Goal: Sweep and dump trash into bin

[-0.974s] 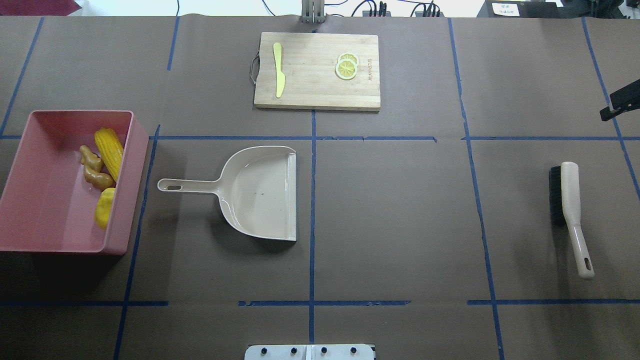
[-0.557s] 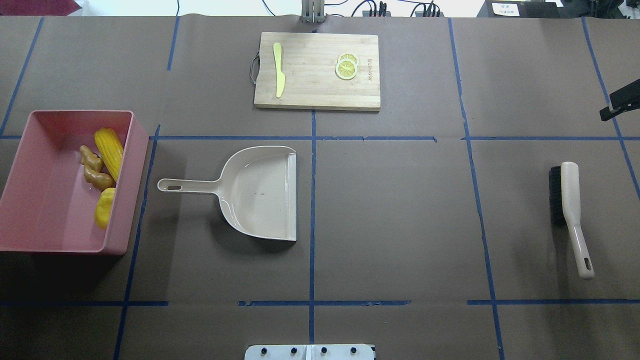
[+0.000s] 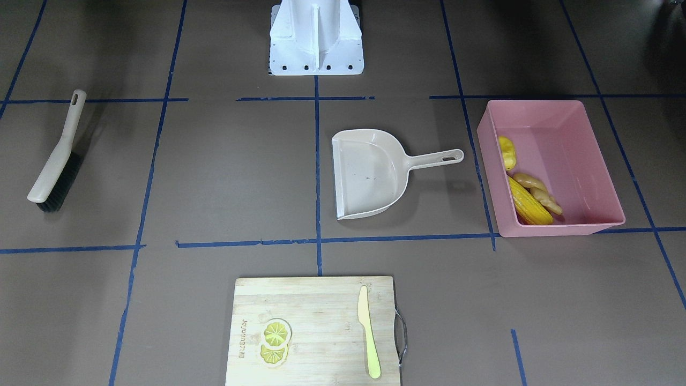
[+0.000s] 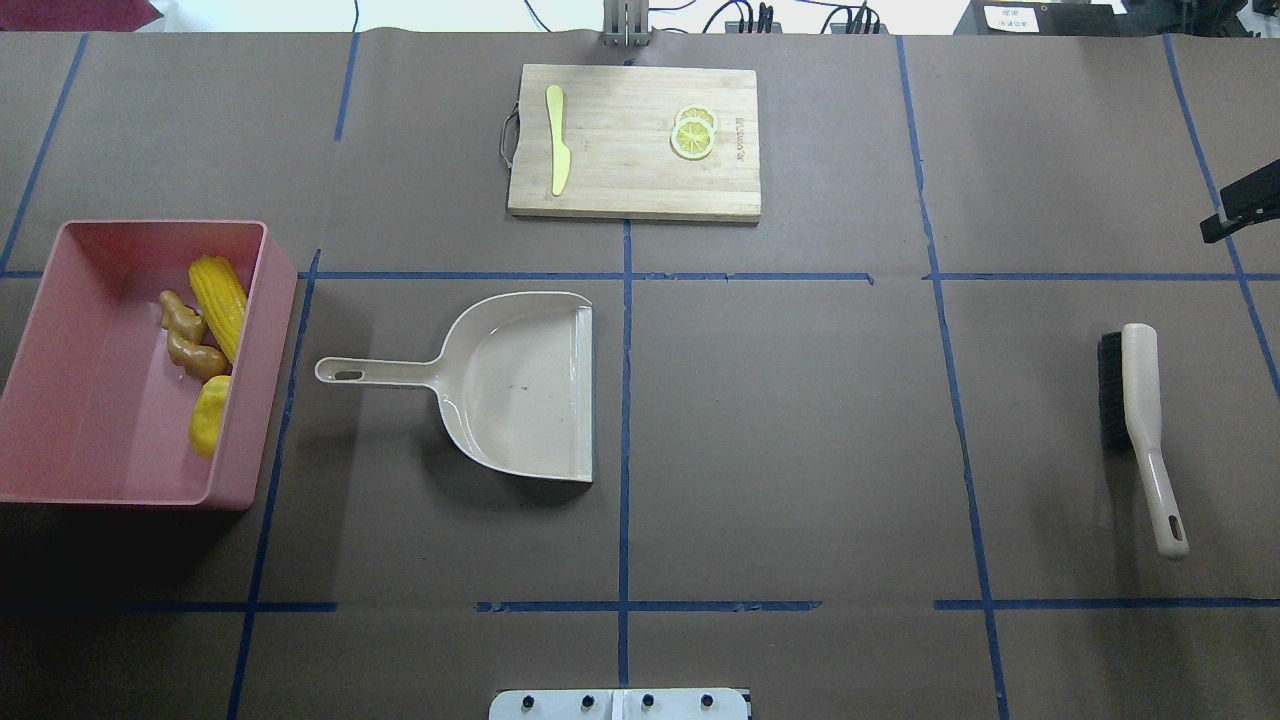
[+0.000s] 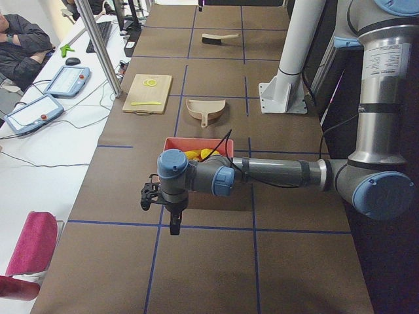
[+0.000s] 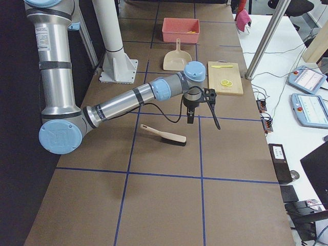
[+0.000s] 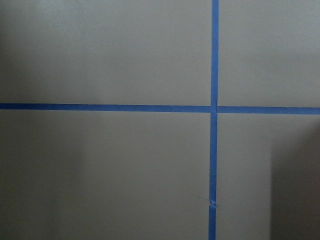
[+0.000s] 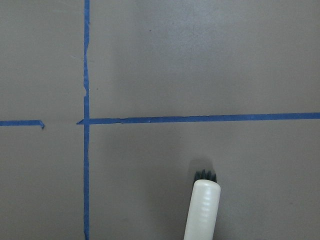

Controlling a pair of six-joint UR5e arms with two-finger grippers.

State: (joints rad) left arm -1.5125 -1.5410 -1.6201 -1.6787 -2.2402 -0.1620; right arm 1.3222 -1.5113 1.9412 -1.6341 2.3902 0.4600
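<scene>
Pink bin (image 4: 90,400) holds the corn cob (image 4: 219,305), ginger root (image 4: 190,345) and yellow pepper (image 4: 208,415). Beige dustpan (image 4: 520,385), brush (image 4: 1140,400) lie apart on counter (image 4: 800,450). Left tool (image 5: 173,226), right tool (image 6: 190,119) hover; grip state can't tell.

Left arm (image 5: 281,173) is stretched out low and level, upper arm standing upright, forearm running flat from the elbow out to the blue-capped left wrist (image 5: 173,167). The left gripper (image 5: 174,226) hangs off it, pointing straight down (can't tell whether the jaws are open or shut). At the other end, the right arm (image 6: 123,100) mirrors that: upright upper arm, low elbow, forearm reaching out to the right wrist (image 6: 195,72). The right gripper (image 6: 190,119) points straight down, and whether its jaws are open or shut can't be told either.
</scene>
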